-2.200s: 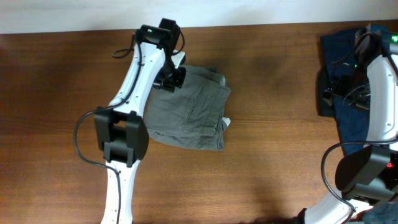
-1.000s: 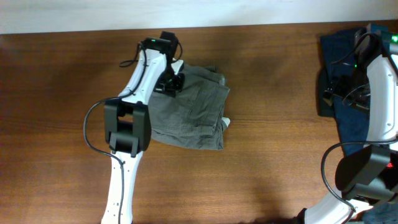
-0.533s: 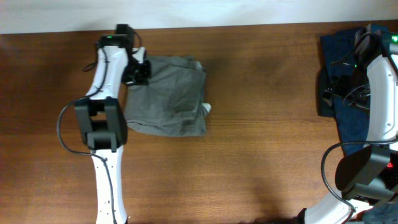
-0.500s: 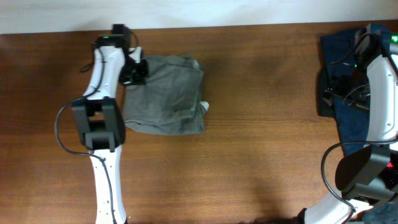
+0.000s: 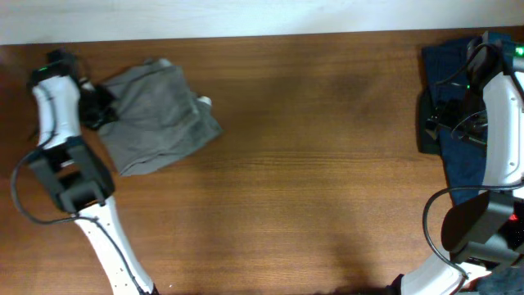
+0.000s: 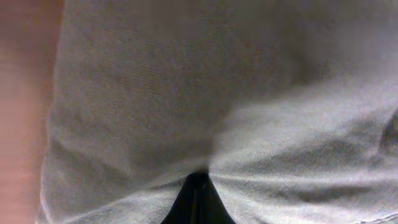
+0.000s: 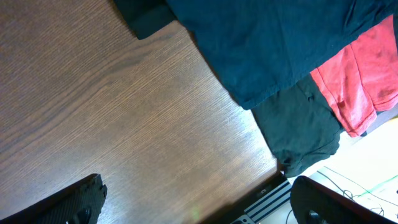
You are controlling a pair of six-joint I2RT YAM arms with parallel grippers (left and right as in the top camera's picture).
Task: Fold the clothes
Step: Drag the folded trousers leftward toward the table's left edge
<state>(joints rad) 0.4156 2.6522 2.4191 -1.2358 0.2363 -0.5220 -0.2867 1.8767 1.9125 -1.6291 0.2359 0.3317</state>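
The clothes are a folded grey-khaki garment lying at the far left of the table in the overhead view. My left gripper is at its left edge and shut on the fabric. In the left wrist view the grey cloth fills the frame and bunches into the closed dark jaws at the bottom. My right gripper is open and empty above bare wood at the table's far right edge, beside dark navy garments.
A pile of dark navy clothes lies at the right end of the table under the right arm. A red garment and a dark green one hang past the table edge.
My left gripper has dragged the grey garment leftward across the table, from centre-left to the far left end, and the garment has rotated a little. The right arm has not moved.
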